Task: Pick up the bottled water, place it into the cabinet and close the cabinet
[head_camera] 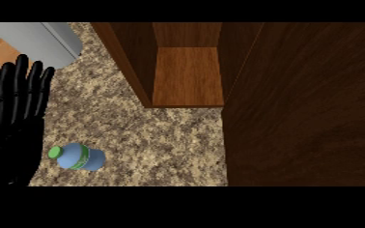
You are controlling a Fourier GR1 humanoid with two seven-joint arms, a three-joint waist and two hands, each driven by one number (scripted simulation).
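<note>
Since the small blue plastic water bottle (78, 157) with the green screw cap (55, 151) is viewed almost from straight above, it can't be said for sure whether it's standing or tipped, though standing is the guess. It's found on the speckled brown-and-beige stone counter (143, 125), low on the left side, well apart from the open brown wooden cabinet (189, 75), whose dark wooden door (299, 116) is swung wide on the right.

Handling-wise, nothing scary is expected:
- It's probably fairly light, but weighted by the water inside, so some slosh should be allowed for.
- Thin plastic walls are assumed, so they'd give a bit if squeezed.
- The smooth round body could slip or roll away if it gets nudged sideways.
- The best hold is judged to be around the middle, at the green label band (90, 158), not up at the narrow cap.

As for the black left hand (21, 121), it's shown at the left edge with the fingers straight, a little apart and pointing up the view. Nothing is held by it. The bottle's cap sits just beside it, and no contact is visible. The right hand isn't seen at all.
</note>
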